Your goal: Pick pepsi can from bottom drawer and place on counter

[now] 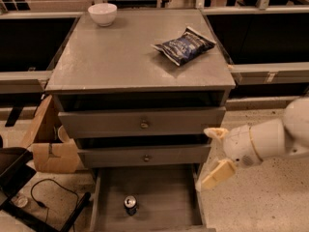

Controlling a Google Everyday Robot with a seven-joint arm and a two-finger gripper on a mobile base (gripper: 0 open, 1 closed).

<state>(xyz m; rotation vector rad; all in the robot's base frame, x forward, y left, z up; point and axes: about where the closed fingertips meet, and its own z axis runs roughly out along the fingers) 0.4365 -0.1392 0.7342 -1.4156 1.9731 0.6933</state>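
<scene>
noting pepsi can (130,205) standing upright on the floor of the pulled-out bottom drawer (164,192), near its front, left of centre. seeing pincer (216,153) hovering above the drawer's right side, fingers spread wide, gripping nothing, well apart from the can. finding two knobbed drawers (142,124) sitting shut just left of it. logging chip bag (183,45) and white bowl (103,13) resting on the bench (120,57), farthest back.

Pepsi can (130,204) upright in open bottom drawer (166,190); end effector (213,153) at drawer's right.
</scene>
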